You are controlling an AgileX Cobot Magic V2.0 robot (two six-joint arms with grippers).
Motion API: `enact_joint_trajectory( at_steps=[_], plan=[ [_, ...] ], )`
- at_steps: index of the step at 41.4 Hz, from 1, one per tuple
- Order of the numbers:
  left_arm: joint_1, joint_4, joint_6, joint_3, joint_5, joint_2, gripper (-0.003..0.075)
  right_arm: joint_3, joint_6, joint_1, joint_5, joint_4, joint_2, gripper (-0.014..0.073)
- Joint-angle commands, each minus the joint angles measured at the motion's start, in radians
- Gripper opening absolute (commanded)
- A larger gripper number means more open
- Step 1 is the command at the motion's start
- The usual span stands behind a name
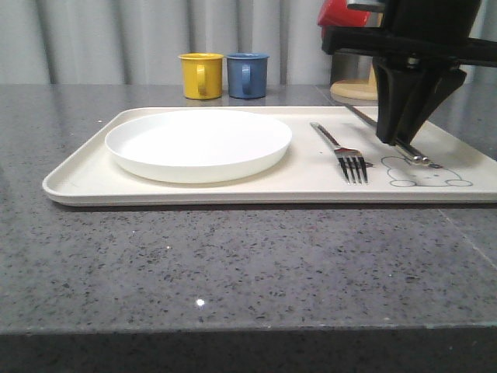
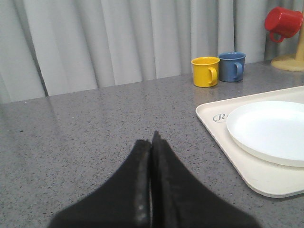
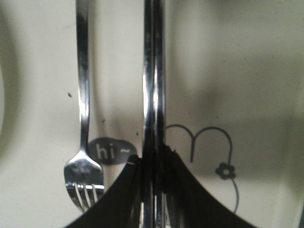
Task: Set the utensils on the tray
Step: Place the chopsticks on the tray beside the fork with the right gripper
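The cream tray (image 1: 78, 183) lies across the counter with a rabbit drawing at its right end. A silver fork (image 1: 344, 151) rests on it, tines toward me. Just right of the fork, my right gripper (image 1: 397, 142) points down at the tray and is shut on the pair of chopsticks (image 1: 362, 117), which lie low along the tray. The right wrist view shows the chopsticks (image 3: 154, 71) running between the fingers, parallel to the fork (image 3: 83, 95), over the tray (image 3: 247, 61). My left gripper (image 2: 153, 137) is shut and empty over bare counter, left of the tray (image 2: 213, 118).
A round white plate (image 1: 198, 144) takes up the tray's left half. A yellow mug (image 1: 201, 75) and a blue mug (image 1: 247, 74) stand behind the tray. A red mug (image 2: 282, 23) hangs on a wooden stand at the back right.
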Motion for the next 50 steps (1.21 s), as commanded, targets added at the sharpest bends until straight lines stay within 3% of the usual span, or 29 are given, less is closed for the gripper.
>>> enact_joint_trajectory(
  at_steps=[1, 25, 44, 50],
  plan=[
    [0.002, -0.011, -0.010, -0.023, -0.090, 0.013, -0.0019, -0.045, 0.016, -0.001, -0.020, -0.001, -0.021, 0.0010],
    [0.002, -0.011, -0.010, -0.023, -0.090, 0.013, -0.0019, -0.045, 0.063, -0.001, -0.018, -0.061, 0.001, 0.0027],
    [0.002, -0.011, -0.010, -0.023, -0.090, 0.013, -0.0019, -0.045, 0.063, -0.001, -0.020, -0.059, 0.002, 0.0282],
    [0.002, -0.011, -0.010, -0.023, -0.090, 0.013, -0.0019, -0.046, 0.063, -0.001, -0.020, -0.054, -0.002, 0.0302]
  ],
)
